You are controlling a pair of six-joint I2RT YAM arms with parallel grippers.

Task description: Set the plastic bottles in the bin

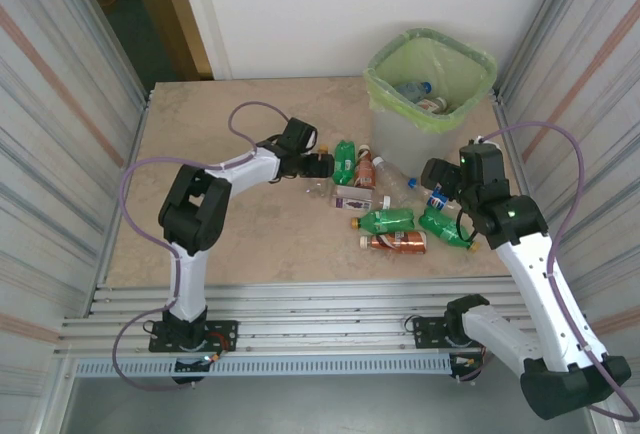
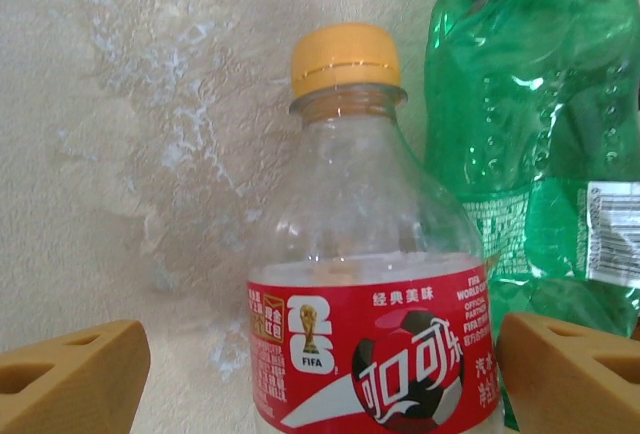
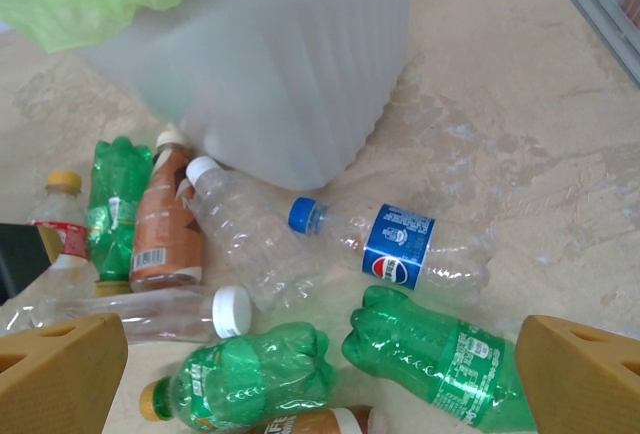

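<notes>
1. The left jaws stand spread to either side of a clear red-labelled bottle [image 2: 370,254] with a yellow cap, which rests on the table [image 2: 150,104].
2. One tan finger [image 2: 70,379] is well clear of it. The other sits just beside the label (whether it touches, I cannot tell).
3. A crumpled green bottle [image 2: 530,124] lies just beside the red-labelled bottle.
4. The right jaws hang released and wide apart above the heap of bottles, gripping nothing.
5. Below them lie a blue-labelled bottle [image 3: 400,246], a clear white-capped bottle [image 3: 245,239], a brown bottle [image 3: 165,224], a second green bottle [image 3: 440,354] and a third green bottle [image 3: 250,379].
6. The bin [image 1: 400,139], lined with a light green bag [image 1: 380,74], stands at the far right of the table, just behind the heap.
7. The caps of the white-capped and brown bottles point at the foot of the bin.
8. A few binned bottles [image 1: 420,94] already lie inside it.
</notes>
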